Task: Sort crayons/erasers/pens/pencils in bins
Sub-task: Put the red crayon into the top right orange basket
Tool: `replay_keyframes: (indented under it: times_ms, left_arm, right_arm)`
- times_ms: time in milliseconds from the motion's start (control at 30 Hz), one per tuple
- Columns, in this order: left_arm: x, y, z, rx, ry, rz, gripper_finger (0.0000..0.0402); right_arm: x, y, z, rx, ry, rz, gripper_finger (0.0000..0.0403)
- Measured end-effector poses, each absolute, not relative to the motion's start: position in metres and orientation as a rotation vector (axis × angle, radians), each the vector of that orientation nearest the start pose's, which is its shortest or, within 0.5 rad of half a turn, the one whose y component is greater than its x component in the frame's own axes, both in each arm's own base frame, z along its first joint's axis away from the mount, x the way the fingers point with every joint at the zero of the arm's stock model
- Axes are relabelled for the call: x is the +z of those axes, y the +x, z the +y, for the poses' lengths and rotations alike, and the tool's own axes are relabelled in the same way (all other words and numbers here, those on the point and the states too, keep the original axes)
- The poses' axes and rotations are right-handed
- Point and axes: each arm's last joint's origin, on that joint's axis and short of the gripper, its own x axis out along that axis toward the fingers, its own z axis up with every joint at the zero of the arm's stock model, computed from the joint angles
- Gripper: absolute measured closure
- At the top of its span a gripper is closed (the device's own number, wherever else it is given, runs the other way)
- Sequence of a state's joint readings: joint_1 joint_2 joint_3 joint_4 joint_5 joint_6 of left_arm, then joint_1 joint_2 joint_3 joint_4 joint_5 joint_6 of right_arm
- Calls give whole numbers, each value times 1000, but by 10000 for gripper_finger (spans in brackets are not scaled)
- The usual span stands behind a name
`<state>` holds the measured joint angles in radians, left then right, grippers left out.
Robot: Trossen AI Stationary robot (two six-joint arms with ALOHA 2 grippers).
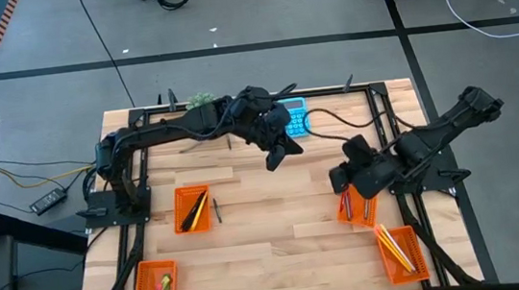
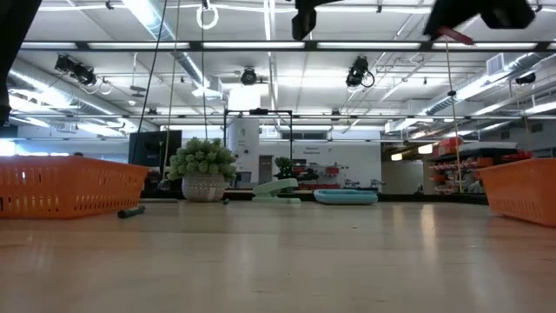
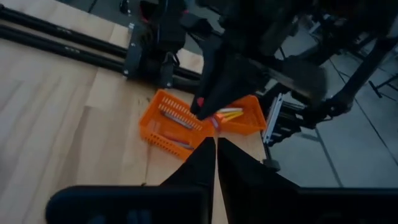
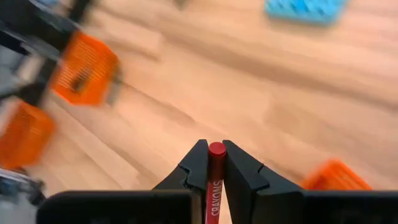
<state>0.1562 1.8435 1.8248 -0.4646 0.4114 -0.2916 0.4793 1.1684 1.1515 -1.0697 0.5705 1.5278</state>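
Observation:
My right gripper (image 4: 211,163) is shut on a red crayon (image 4: 216,180) and hangs in the air over the table's right side (image 1: 343,177). It is just above an orange bin (image 1: 358,209) holding reddish crayons. My left gripper (image 1: 275,158) hovers shut and empty over the table's middle, near the blue calculator (image 1: 294,122). Yellow pencils lie in the near right bin (image 1: 403,252). Dark pens lie in the left bin (image 1: 192,210). Small erasers lie in the near left bin (image 1: 156,288). My right gripper pinches the red crayon between its two fingers. The crayon lies along the fingers, and its rounded red end (image 4: 216,149) shows right at the fingertips. The fingers slant down toward the table. The crayon is lifted clear of the table and the bins.
A loose dark pen (image 1: 216,209) lies on the wood beside the left bin's right wall. A small potted plant (image 1: 200,100) stands at the far edge. Black frame rails run along the table's sides. Bare wood lies between the bins.

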Motion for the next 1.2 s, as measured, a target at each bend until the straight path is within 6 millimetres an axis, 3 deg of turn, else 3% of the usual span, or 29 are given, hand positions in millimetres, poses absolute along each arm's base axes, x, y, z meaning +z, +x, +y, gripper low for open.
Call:
replay_keyframes:
  times_ms: [167,300,567,1033,1200]
  left_arm:
    - [366,415,53,-178,-421,544,389]
    - [364,415,54,-174,-429,556,390]
    - [364,415,53,-171,-447,562,368]
    - [363,414,49,-173,-455,579,387]
    - [356,410,49,-138,-471,662,382]
  right_arm:
    - [298,184,87,-759,938,788,362]
    - [268,176,95,-802,1033,920,362]
    - [218,167,103,-831,1160,945,361]
    - [188,154,94,-906,1080,1033,360]
    - [182,151,92,-919,1058,1043,360]
